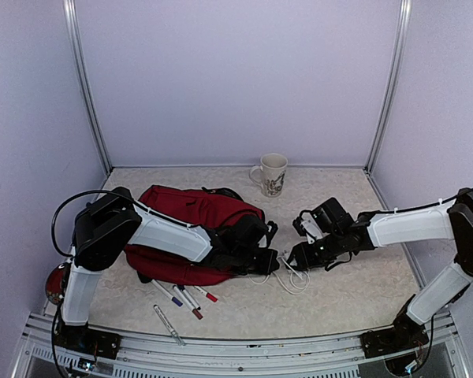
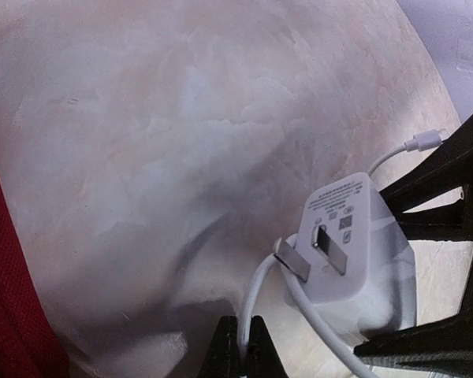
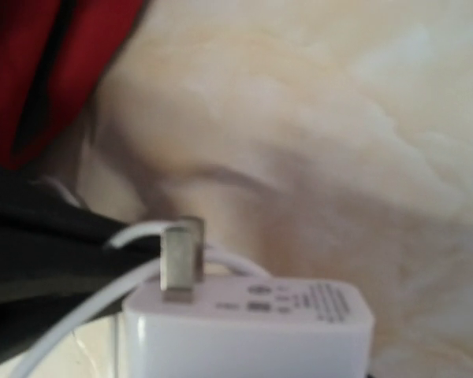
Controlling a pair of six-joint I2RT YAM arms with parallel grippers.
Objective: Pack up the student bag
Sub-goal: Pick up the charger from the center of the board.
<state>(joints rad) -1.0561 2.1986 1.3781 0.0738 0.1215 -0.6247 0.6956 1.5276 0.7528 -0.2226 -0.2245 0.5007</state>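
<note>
The dark-red student bag (image 1: 185, 224) lies at the left middle of the table, and my left arm reaches across it. Just right of the bag, a white charger (image 2: 355, 252) with two metal prongs sits between the black fingers (image 2: 437, 169) of my right gripper (image 1: 296, 257), which is open around it. The charger's white cable (image 1: 289, 282) loops on the table beneath. My left gripper (image 2: 244, 346) is shut on that cable right next to the plug. In the right wrist view the charger (image 3: 244, 331) fills the bottom and the bag (image 3: 55, 63) shows red at top left.
A white printed mug (image 1: 272, 173) stands behind the bag near the back wall. Several pens (image 1: 185, 295) lie in front of the bag, and one more pen (image 1: 167, 323) lies at the table's near edge. Walls close in the table on three sides.
</note>
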